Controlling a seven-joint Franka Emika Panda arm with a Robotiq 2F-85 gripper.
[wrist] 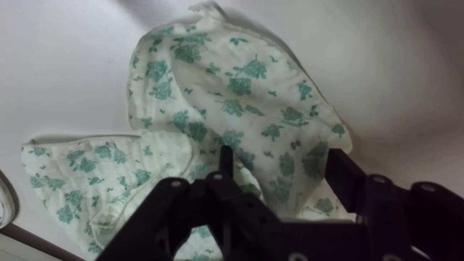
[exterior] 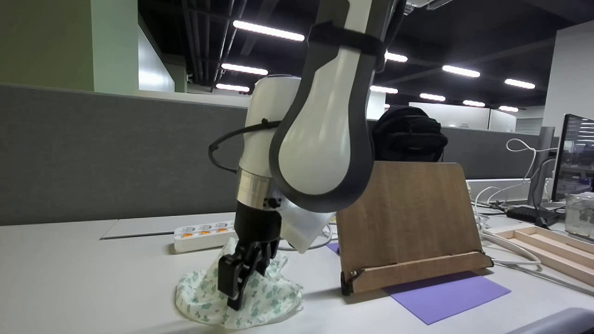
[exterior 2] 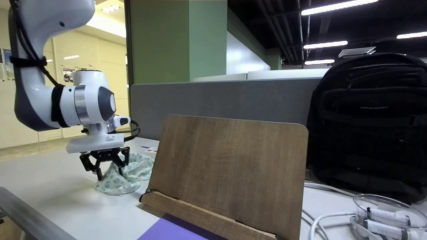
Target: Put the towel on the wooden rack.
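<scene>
The towel, white with green flower prints, lies crumpled on the white table; it shows in both exterior views [exterior: 274, 297] [exterior 2: 116, 185] and fills much of the wrist view [wrist: 250, 87]. The wooden rack, a brown tilted board with a front ledge, stands beside it in both exterior views [exterior: 413, 218] [exterior 2: 230, 170]. It is out of the wrist view. My black gripper points down at the towel [exterior: 248, 285] [exterior 2: 110, 176]. Its fingers are apart, with raised towel folds between them in the wrist view [wrist: 281, 156]. Whether the fingertips touch the cloth I cannot tell.
A white power strip [exterior: 199, 239] lies behind the towel. A purple sheet [exterior: 450, 297] lies under the rack. A black backpack [exterior 2: 370, 130], white cables, a clear round container [exterior 2: 390, 216] and a light wooden tray [exterior: 552, 250] are on the rack's far side. A grey partition [exterior: 116, 157] runs behind.
</scene>
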